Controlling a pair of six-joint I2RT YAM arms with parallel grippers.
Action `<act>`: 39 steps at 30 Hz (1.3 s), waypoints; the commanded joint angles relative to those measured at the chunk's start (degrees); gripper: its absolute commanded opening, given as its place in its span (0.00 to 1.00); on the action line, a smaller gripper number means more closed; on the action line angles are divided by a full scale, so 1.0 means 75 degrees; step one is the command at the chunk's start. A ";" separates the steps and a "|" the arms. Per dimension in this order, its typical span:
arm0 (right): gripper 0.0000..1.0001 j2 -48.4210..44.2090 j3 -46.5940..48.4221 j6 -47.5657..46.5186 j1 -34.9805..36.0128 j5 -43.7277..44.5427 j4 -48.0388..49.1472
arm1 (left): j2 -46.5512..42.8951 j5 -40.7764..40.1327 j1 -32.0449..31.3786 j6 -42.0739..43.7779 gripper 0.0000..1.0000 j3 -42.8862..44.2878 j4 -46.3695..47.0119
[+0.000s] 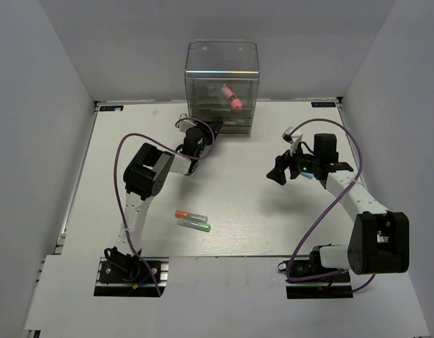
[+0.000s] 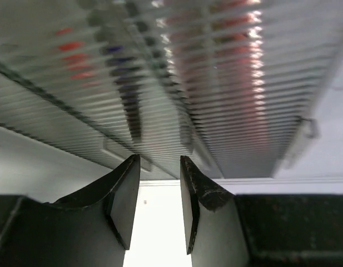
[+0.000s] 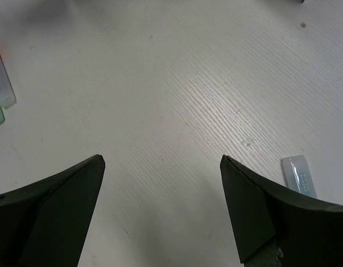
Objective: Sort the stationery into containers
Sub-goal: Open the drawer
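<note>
Top external: left tool (image 1: 214, 127) beside organiser (image 1: 222, 62).

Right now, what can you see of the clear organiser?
The clear organiser is a see-through plastic box standing upright at the far edge of the table, with a tall top compartment over shallow ribbed drawers. A pink cylinder, blurred red items and dark items show inside. The left gripper sits close before its lower front; contact cannot be told.

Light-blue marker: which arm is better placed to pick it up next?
Right, likely. The light-blue marker lies beside the open right end effector; the left end effector is at the organiser.
</note>
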 commanded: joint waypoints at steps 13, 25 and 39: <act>0.90 -0.0101 0.0046 -0.0067 -0.0162 -0.0209 0.0094 | 0.0065 0.0011 0.0070 0.0079 0.49 0.0413 -0.0721; 0.90 -0.0077 0.0022 -0.0102 -0.0232 -0.0302 0.0094 | 0.0464 -0.0223 0.0140 0.0079 0.39 0.0648 -0.0581; 0.90 -0.0089 0.0022 -0.0102 -0.0302 -0.0420 0.0082 | 0.0534 -0.0786 0.0140 0.0010 0.23 0.0719 -0.0264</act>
